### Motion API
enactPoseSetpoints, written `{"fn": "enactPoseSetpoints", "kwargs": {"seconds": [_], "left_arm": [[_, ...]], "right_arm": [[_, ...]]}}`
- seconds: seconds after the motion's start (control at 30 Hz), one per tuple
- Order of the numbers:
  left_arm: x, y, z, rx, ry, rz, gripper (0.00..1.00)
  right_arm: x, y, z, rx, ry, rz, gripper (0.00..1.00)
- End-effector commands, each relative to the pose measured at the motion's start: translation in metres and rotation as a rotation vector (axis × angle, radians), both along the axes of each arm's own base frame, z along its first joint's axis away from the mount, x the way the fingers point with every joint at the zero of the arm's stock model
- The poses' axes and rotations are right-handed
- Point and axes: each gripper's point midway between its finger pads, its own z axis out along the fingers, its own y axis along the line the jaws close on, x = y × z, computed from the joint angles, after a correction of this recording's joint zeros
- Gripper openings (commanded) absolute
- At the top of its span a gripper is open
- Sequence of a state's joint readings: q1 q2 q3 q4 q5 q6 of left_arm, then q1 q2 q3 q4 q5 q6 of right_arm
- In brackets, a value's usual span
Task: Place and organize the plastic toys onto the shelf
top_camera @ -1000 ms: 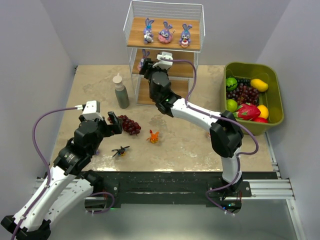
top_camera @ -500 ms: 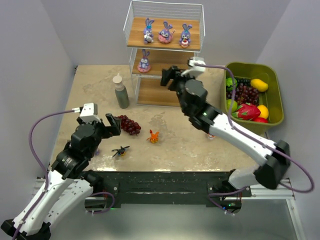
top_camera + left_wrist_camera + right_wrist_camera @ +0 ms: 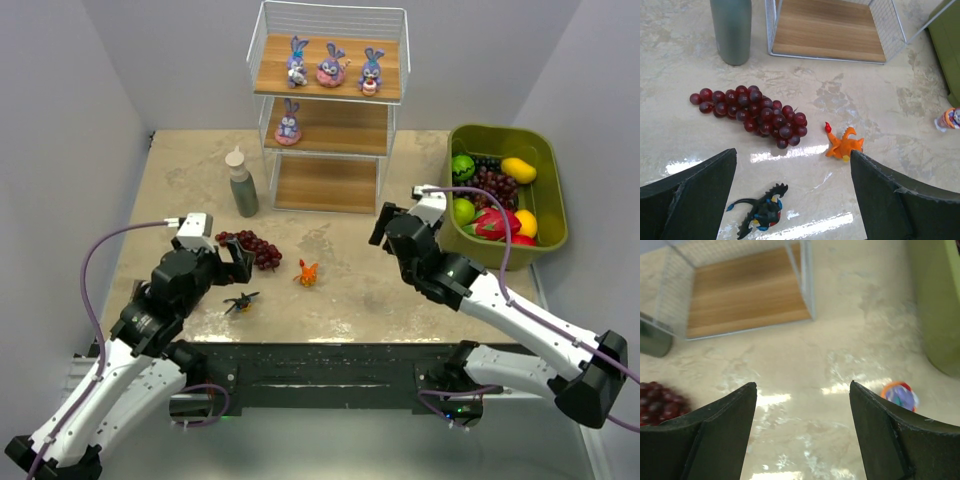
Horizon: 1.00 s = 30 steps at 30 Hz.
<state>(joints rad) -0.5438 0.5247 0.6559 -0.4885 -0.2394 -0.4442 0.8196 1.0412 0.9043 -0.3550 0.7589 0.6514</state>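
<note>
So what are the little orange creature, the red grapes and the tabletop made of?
The small orange creature figurine looks like smooth moulded plastic, with a red tail tip and yellow underside. The dark red grape bunch is probably plastic too: identical berries with soft highlights. The beige veined tabletop looks like polished marble or laminate; it mirrors the lights.

Bright overhead light glares off the table [image 3: 880, 100]; right wrist view blurred
</note>
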Motion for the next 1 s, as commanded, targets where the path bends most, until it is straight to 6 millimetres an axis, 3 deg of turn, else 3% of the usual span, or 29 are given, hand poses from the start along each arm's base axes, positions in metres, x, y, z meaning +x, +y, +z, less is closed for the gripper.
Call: {"fn": "enactPoseSetpoints", "kwargs": {"seconds": [0.0,0.07,0.17,0.27,0.43,0.53,0.77,0.97], "left_arm": [[-0.003,-0.009,0.003,-0.036,-0.020,-0.049,0.99],[-0.002,-0.010,0.001,-0.030,-0.012,-0.051,1.00],[-0.001,-0.011,-0.005,-0.017,0.010,-0.053,1.00],[0.000,-0.011,-0.010,-0.006,0.030,-0.049,1.00],[0.000,-0.010,-0.012,-0.010,0.034,-0.042,0.99],[-0.001,-0.010,-0.010,-0.013,0.026,-0.046,0.99],[-0.001,-0.010,-0.011,-0.012,0.029,-0.046,0.99],[-0.001,-0.007,-0.008,-0.014,0.019,-0.030,1.00]], "right_arm": [[-0.017,-0.047,-0.027,-0.026,0.045,-0.221,0.79],[-0.019,-0.067,-0.036,-0.033,0.040,-0.344,0.81],[-0.020,-0.084,-0.066,-0.090,0.125,-0.424,0.82],[-0.018,-0.090,-0.094,-0.103,0.182,-0.469,0.82],[-0.015,-0.095,-0.121,-0.086,0.218,-0.491,0.80],[-0.011,-0.102,-0.122,-0.092,0.212,-0.498,0.78],[0.000,-0.099,-0.127,-0.092,0.211,-0.456,0.70],[0.003,-0.097,-0.121,-0.101,0.201,-0.424,0.52]]}}
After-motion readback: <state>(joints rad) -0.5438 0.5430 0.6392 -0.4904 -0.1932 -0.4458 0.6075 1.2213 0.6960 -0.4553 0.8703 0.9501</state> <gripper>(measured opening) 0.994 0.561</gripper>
